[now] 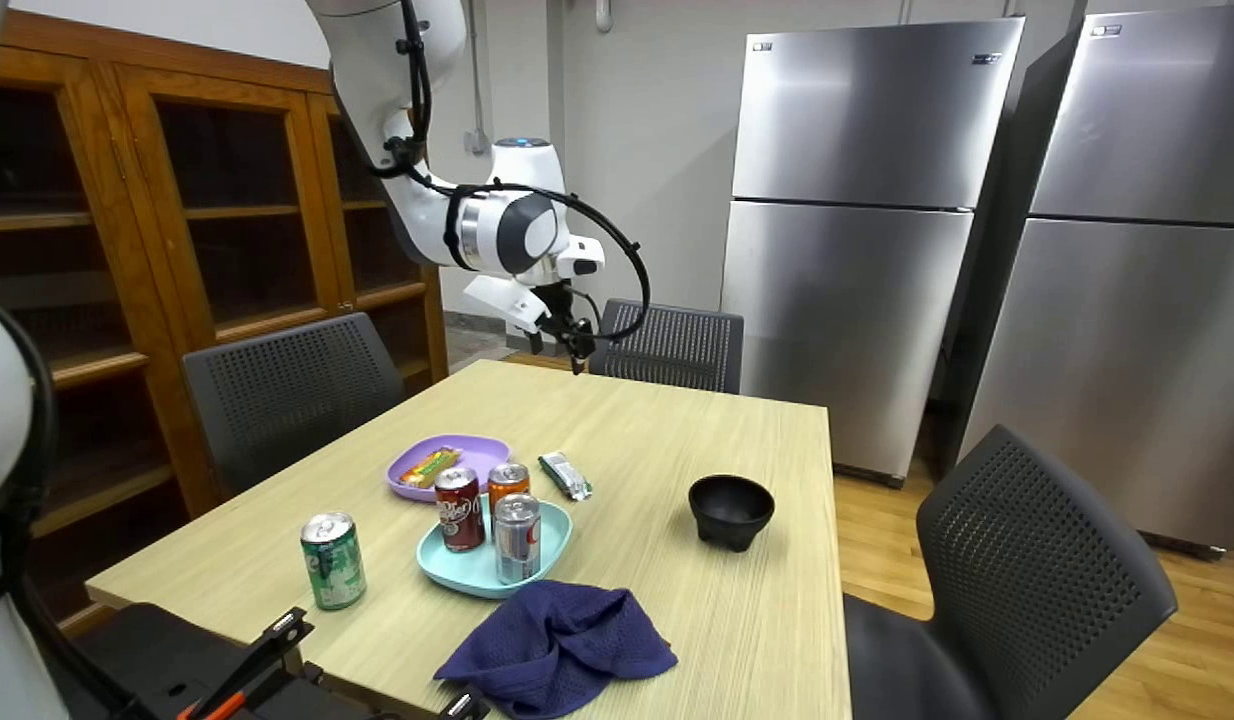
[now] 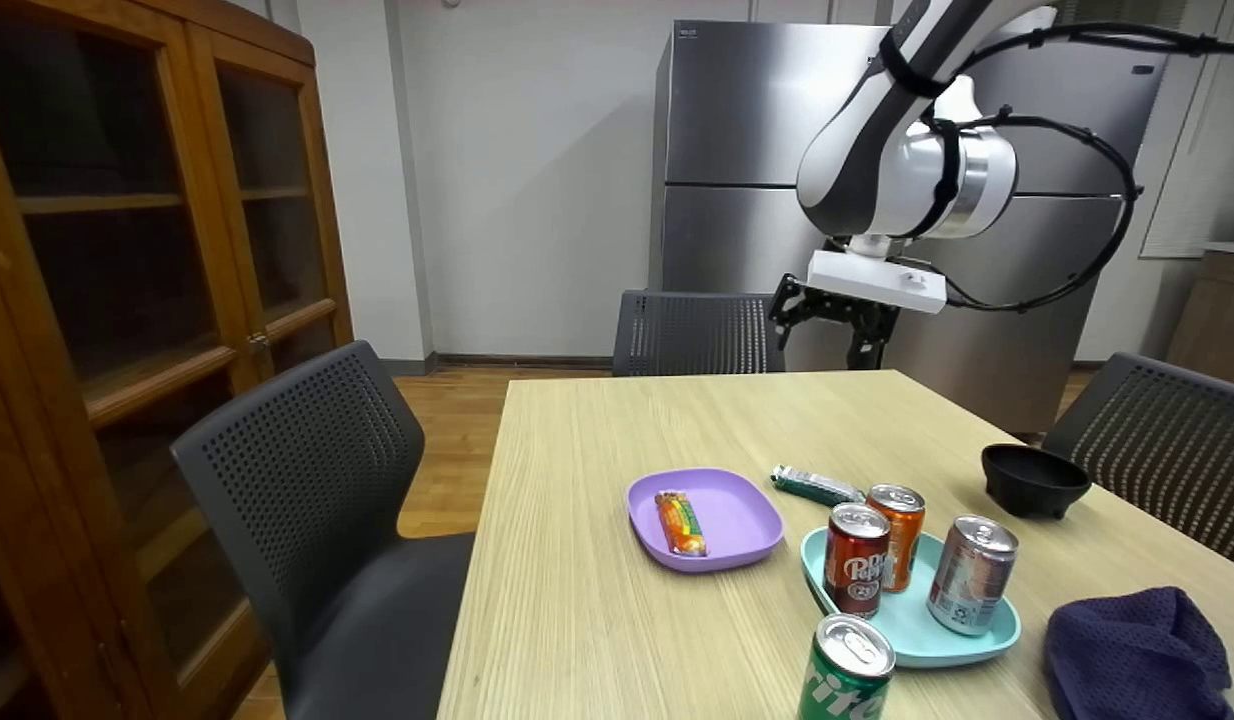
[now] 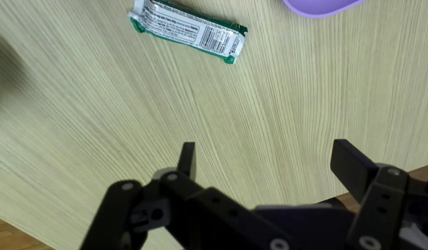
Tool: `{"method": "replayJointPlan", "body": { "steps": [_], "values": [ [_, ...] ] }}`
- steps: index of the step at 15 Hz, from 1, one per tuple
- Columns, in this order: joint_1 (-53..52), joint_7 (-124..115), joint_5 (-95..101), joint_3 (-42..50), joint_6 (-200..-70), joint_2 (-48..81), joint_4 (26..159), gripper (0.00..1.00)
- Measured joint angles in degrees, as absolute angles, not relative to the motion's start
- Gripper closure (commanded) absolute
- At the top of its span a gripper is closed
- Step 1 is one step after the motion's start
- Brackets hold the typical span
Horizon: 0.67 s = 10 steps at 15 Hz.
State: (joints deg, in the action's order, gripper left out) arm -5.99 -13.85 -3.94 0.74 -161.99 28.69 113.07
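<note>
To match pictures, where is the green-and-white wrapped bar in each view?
In an exterior view: bar, just left of centre, below mid-height.
In an exterior view: bar, right of centre, below mid-height.
In the wrist view: bar, near the top, slightly left of centre.
Shared landmark: purple plate, cut off at the wrist view's top edge.

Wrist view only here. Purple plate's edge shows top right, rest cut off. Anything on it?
Observer: Yes, a red-and-yellow wrapped snack bar lies on the purple plate.
Operator: What sits off my frame near the green-and-white wrapped bar?
Observer: A turquoise plate bearing a Dr Pepper can, an orange can and a silver can.
Operator: Any can off that plate?
Observer: Yes, a green Sprite can stands directly on the table.
</note>
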Motion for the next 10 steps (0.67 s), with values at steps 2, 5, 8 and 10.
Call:
{"method": "replayJointPlan", "body": {
  "steps": [2, 5, 8, 10],
  "values": [
    [-6.71, -17.46, -4.36, 1.38, -160.72, 29.21, 112.54, 0.00],
    [-9.06, -24.00, -4.57, 3.01, -159.90, 30.29, 112.31, 0.00],
    [-12.25, -26.42, -3.09, 4.82, -159.94, 31.33, 112.31, 0.00],
    [-14.57, -27.02, -1.68, 6.64, -160.52, 31.71, 112.31, 0.00]
  ]
}}
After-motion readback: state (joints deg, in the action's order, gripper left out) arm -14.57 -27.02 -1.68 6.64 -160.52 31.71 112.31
